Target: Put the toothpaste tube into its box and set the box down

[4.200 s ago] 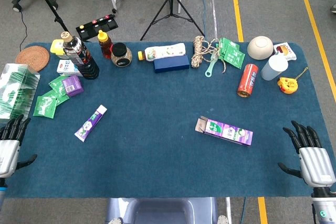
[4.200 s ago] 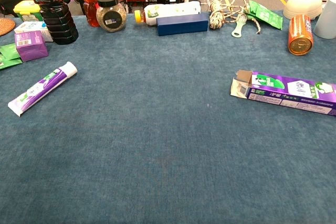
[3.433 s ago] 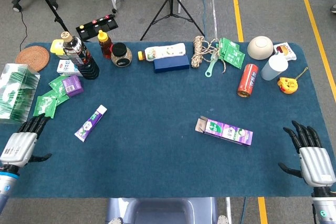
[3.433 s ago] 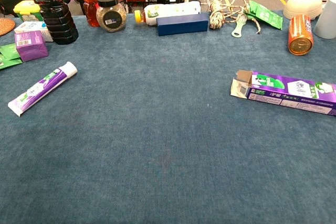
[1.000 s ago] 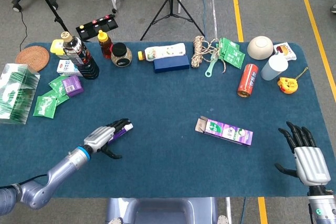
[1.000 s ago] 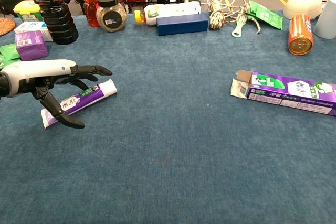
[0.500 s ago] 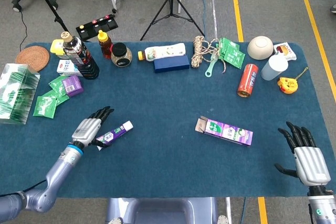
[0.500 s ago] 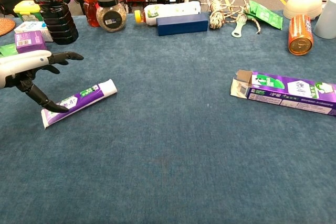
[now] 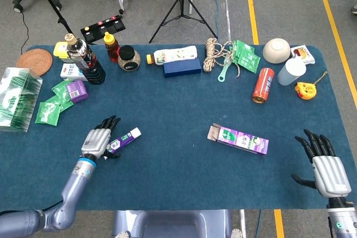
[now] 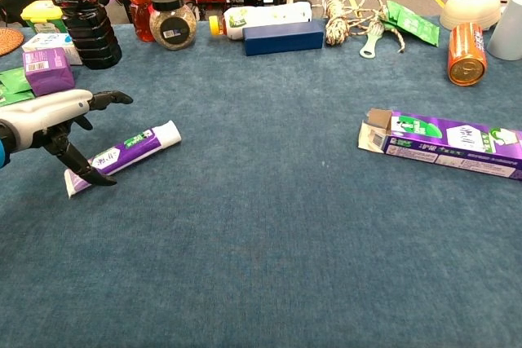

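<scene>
The purple and white toothpaste tube lies flat on the blue cloth at the left, cap end toward the middle. My left hand hovers over its flat tail end with fingers spread above and the thumb low in front of the tube; it grips nothing. The purple box lies on its side at the right, its open flap facing left. My right hand stays open near the front right edge, far from the box, and shows only in the head view.
Along the back edge stand bottles, a jar, a blue case, a rope coil, an orange can, a bowl and a cup. Green packets lie at the left.
My left hand came in from the left edge and nudged the tube rightward; in the last half second it settled closer over the tube's tail. The right hand has barely moved.
</scene>
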Controlling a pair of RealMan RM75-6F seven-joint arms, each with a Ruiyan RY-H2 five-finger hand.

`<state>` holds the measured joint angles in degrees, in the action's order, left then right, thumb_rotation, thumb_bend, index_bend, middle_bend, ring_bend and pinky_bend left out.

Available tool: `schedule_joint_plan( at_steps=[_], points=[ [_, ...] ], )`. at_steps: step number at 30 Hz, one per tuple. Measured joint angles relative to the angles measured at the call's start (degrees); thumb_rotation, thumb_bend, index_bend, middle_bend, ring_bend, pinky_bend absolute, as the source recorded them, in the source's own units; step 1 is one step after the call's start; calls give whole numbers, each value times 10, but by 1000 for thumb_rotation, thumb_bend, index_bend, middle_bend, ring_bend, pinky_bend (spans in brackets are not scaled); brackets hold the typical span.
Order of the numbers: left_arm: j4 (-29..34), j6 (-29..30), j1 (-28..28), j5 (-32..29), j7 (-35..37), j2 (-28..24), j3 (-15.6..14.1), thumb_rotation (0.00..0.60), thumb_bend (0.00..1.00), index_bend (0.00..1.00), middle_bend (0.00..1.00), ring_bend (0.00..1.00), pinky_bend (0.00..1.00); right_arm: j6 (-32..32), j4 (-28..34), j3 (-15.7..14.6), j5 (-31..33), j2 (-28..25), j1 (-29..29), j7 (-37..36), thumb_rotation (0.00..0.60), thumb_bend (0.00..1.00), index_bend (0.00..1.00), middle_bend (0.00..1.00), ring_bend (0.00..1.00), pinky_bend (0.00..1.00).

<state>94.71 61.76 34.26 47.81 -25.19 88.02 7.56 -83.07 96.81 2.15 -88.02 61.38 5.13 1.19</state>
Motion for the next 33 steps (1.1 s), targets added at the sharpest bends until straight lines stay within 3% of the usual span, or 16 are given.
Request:
schedule_joint_plan(
  at_steps=[7,10,18,33],
  points=[
    [-11,2,8,-21,-11,20,7,600,117,34,0,0,182,3,1,-1,0,-1,1,-2,600,0,124,22,41,3],
    [-16,7,11,-23,-13,29,10,600,144,97,5,17,232,4,1,-2,0,0,2,-1,600,0,125,22,41,3],
    [-35,41,16,-18,-39,55,15,600,199,375,236,214,403,7,2,-2,2,-1,2,-3,600,0,124,22,41,3],
    [-61,87,9,2,-93,82,5,600,227,421,277,295,540,10,4,-4,1,-2,3,-3,600,0,124,22,41,3]
  ],
)
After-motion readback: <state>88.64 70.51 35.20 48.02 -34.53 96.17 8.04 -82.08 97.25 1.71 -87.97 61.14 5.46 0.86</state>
